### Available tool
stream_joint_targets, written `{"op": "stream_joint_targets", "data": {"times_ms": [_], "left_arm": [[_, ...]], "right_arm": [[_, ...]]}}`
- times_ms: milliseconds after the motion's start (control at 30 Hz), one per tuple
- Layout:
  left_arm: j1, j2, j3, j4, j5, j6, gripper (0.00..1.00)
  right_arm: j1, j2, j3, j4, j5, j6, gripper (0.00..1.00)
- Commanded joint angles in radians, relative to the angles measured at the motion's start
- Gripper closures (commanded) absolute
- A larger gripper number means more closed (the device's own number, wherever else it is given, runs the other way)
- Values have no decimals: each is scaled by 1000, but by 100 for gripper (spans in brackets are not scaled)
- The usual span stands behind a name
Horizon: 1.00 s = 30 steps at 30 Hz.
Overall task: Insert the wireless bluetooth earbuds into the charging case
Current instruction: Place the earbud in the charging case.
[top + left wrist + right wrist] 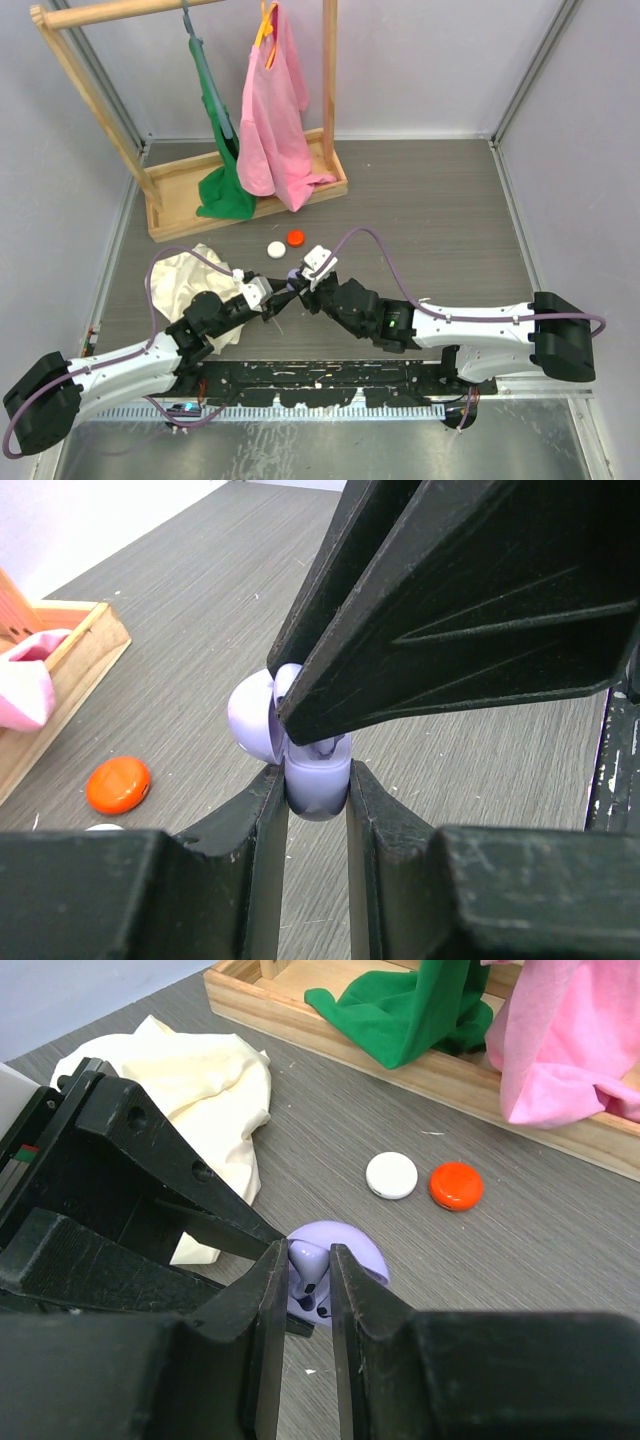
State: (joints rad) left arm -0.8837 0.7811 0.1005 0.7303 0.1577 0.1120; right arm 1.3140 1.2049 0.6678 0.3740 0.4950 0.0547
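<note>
My left gripper [317, 776] is shut on the base of the pale-lavender charging case [318, 785]. Its lid [250, 720] hangs open to the left. My right gripper [309, 1251] is shut on one small pale earbud [305, 1260] and holds it stem-down right at the case's open top. The lid [362, 1250] shows behind it. Dark spots below the held earbud may be a second earbud in the case; I cannot tell. In the top view both grippers, left [280, 297] and right [300, 287], meet over the case [292, 279], well above the table.
A red-orange cap [295, 237] and a white cap [276, 250] lie just beyond the grippers. A cream cloth [195, 275] is heaped to the left. A wooden clothes rack [170, 215] with pink and green garments stands at the back left.
</note>
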Motion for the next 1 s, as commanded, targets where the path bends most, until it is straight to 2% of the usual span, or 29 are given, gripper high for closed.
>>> {"op": "stream_joint_targets", "data": {"times_ms": [0, 233, 433, 767, 967], "left_arm": [[-3, -20, 33, 79, -5, -9, 100], [-3, -21, 33, 79, -9, -9, 100], [-2, -20, 33, 79, -8, -10, 100], [-3, -11, 36, 81, 4, -11, 100], [-3, 3, 41, 82, 18, -11, 100]], "right_arm": [[14, -28, -10, 32, 45, -1, 78], [20, -52, -29, 26, 79, -7, 77], [22, -37, -22, 26, 37, 1, 73], [22, -67, -7, -7, -9, 14, 57], [19, -93, 83, -182, -27, 16, 38]]}}
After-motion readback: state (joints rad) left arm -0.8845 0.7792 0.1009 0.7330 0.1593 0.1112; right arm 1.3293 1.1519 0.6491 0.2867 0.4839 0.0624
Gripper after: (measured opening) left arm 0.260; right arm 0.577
